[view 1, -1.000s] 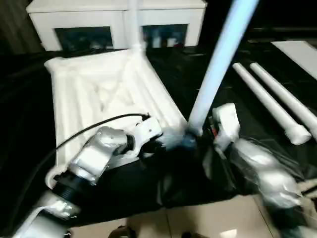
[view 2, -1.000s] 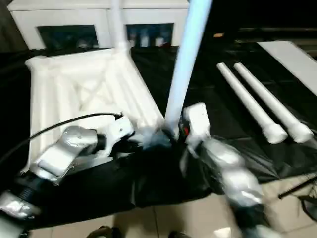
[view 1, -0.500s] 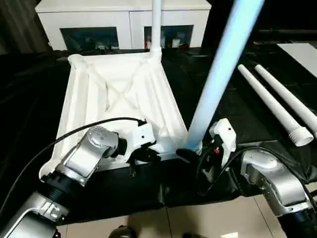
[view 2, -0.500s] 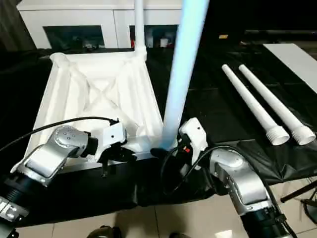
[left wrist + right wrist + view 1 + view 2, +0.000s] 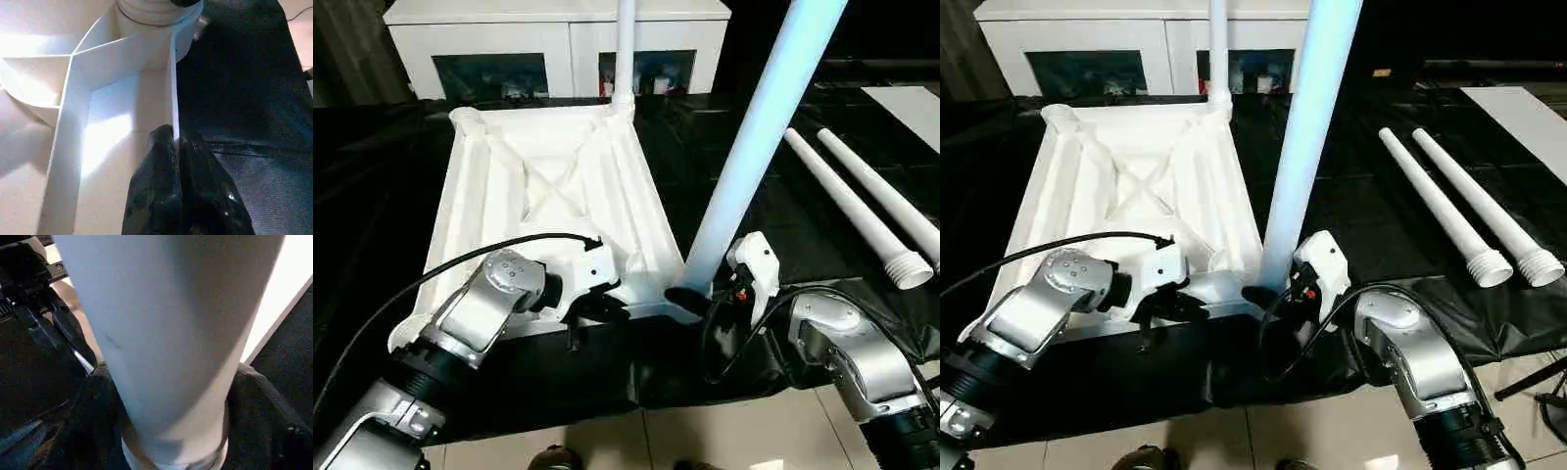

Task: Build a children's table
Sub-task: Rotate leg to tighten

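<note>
On the black cloth, the upturned tabletop (image 5: pixel 548 196) has one leg standing in its far corner. Left gripper (image 5: pixel 176 147) pinched shut on the near rim. Right gripper (image 5: pixel 166 396) straddles the near-corner leg (image 5: pixel 754 147) at its base — clamped or not, cannot tell. Risk: leg leans — could cross-thread or tip if released. Spare legs (image 5: pixel 862 201) lie to the right.

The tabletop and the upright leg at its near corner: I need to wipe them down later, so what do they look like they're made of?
The tabletop looks like moulded white plastic, matt to slightly glossy: thin ribs cross its underside in one piece with the rim. The upright leg seems the same smooth white plastic, a tapered tube with soft highlights. The loose legs on the dark sheet show moulded threaded ends.
</note>
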Motion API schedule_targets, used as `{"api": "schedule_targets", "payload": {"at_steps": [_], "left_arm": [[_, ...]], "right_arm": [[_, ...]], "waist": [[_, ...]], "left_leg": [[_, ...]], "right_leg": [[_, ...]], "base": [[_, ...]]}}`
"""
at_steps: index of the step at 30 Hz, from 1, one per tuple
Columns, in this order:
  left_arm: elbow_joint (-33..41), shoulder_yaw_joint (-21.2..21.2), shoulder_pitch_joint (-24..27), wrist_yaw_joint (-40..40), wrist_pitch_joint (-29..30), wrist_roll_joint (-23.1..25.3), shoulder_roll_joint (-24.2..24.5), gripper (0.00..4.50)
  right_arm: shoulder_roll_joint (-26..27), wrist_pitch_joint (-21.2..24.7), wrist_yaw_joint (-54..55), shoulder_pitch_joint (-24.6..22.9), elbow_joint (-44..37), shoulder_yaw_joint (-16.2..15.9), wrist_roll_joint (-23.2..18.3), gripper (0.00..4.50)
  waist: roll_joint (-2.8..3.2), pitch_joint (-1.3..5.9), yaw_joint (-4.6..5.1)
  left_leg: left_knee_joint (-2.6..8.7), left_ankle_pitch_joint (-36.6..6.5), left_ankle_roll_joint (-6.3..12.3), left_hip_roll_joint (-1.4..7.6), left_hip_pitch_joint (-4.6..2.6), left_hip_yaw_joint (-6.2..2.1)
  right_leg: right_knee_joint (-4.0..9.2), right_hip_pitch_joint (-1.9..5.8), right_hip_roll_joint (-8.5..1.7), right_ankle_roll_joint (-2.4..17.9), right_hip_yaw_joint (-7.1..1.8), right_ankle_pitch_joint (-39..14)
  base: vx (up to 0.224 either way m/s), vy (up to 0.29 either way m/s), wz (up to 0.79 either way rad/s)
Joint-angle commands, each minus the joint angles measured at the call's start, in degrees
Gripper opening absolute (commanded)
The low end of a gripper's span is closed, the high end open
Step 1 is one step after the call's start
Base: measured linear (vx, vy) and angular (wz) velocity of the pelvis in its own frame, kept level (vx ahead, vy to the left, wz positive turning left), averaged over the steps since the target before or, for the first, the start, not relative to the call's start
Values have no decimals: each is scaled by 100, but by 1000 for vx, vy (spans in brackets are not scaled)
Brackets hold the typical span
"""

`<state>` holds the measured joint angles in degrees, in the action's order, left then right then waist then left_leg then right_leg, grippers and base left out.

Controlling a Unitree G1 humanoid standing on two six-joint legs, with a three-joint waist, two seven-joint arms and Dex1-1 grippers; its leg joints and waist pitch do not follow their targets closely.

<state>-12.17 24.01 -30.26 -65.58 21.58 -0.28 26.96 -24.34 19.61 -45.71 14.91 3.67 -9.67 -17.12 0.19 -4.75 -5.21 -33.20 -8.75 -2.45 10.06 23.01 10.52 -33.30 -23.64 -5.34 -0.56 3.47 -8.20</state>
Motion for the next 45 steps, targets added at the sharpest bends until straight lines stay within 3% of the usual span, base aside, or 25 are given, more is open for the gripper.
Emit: {"api": "schedule_targets", "payload": {"at_steps": [1, 10, 14, 16, 18, 22, 25, 28, 31, 33, 38, 39, 43, 44, 45], "left_arm": [[237, 104, -32, -186, -125, -102, -63, 0], [241, 98, -19, -207, -95, -99, -42, 0], [153, -49, -56, 54, 94, -156, -214, 0], [-174, -290, -260, 728, 370, -122, -639, 0], [-254, -330, -313, 885, 426, -96, -731, 0], [-712, -505, -644, 1913, 850, 121, -1339, 0], [-928, -651, -777, 2514, 1105, 218, -1648, 0], [-1288, -763, -931, 3270, 1118, 365, -2090, 0], [-1576, -872, -1024, 3749, 1031, 397, -2408, 0], [-1581, -873, -1030, 3798, 1014, 395, -2464, 0], [-1612, -759, -1062, 3676, 902, 460, -2386, 0], [-1607, -720, -1051, 3576, 858, 485, -2298, 0], [-1541, -624, -993, 3335, 750, 522, -2113, 0], [-1480, -586, -950, 3235, 731, 525, -2039, 0], [-1480, -586, -950, 3235, 731, 525, -2039, 0]], "right_arm": [[-16, -59, -76, -17, 42, 28, 38, 285], [37, -105, -7, -16, 190, 37, 101, 266], [344, -193, 717, 160, 728, 195, 340, 266], [885, -171, 1771, 474, 1382, 526, 413, 265], [1010, -149, 1986, 542, 1506, 599, 404, 265], [1812, -349, 3338, 949, 2175, 857, 490, 264], [2138, -463, 3748, 1079, 2433, 939, 476, 264], [2688, -825, 4568, 1269, 2893, 1139, 494, 264], [3021, -1168, 4980, 1484, 3317, 1237, 569, 264], [3086, -1226, 4926, 1548, 3411, 1227, 575, 264], [3110, -1615, 4451, 1662, 3450, 1166, 636, 264], [3038, -1683, 4468, 1648, 3363, 1158, 689, 334], [2870, -1720, 4389, 1598, 3138, 1157, 748, 345], [2784, -1680, 4277, 1543, 2974, 1142, 745, 361], [2784, -1680, 4277, 1543, 2974, 1142, 745, 372]], "waist": [[19, 461, 29], [6, 446, 34], [1, 424, 73], [-2, 401, 133], [-10, 402, 199], [-32, 388, 321], [-30, 382, 329], [-30, 386, 354], [-6, 381, 363], [-10, 369, 364], [15, 388, 375], [19, 391, 372], [-4, 387, 391], [-21, 408, 394], [-13, 401, 378]], "left_leg": [[404, -1594, 78, 297, -210, -88], [398, -1669, 75, 296, -201, -93], [418, -1914, -35, 289, -192, -105], [422, -2087, -137, 270, -181, -113], [416, -2373, -266, 248, -197, -152], [420, -2575, -300, 231, -177, -181], [390, -2678, -240, 221, -228, -187], [400, -2724, -232, 218, -224, -190], [417, -2928, -233, 219, -266, -192], [424, -3092, -222, 214, -278, -196], [471, -3133, -195, 223, -236, -216], [481, -3083, -184, 226, -227, -216], [484, -3021, -133, 216, -185, -204], [505, -2790, -104, 224, -112, -225], [487, -2779, -83, 228, -166, -195]], "right_leg": [[300, 236, -292, 1305, -229, -1331], [300, 231, -297, 1294, -231, -1433], [326, 210, -303, 1206, -223, -1820], [349, 193, -303, 1188, -217, -2072], [391, 183, -318, 1079, -188, -2499], [456, 164, -321, 896, -163, -2806], [535, 130, -320, 775, -137, -3071], [553, 115, -307, 709, -117, -3067], [583, 87, -275, 662, -97, -2963], [597, 75, -268, 627, -89, -2998], [590, 129, -285, 604, -86, -2821], [579, 139, -284, 643, -90, -2714], [571, 152, -294, 704, -103, -2661], [530, 225, -300, 682, -94, -2572], [548, 162, -304, 726, -118, -2539]], "base": [[0, 0, 0], [0, 0, 0], [0, 0, 0], [0, 0, 0], [-27, 3, -4], [-14, 2, -2], [0, 0, 0], [0, 0, 0], [0, 0, 0], [0, 0, 0], [0, 0, 0], [0, 0, 0], [0, 0, 0], [0, 0, 0], [0, 0, 0]]}}
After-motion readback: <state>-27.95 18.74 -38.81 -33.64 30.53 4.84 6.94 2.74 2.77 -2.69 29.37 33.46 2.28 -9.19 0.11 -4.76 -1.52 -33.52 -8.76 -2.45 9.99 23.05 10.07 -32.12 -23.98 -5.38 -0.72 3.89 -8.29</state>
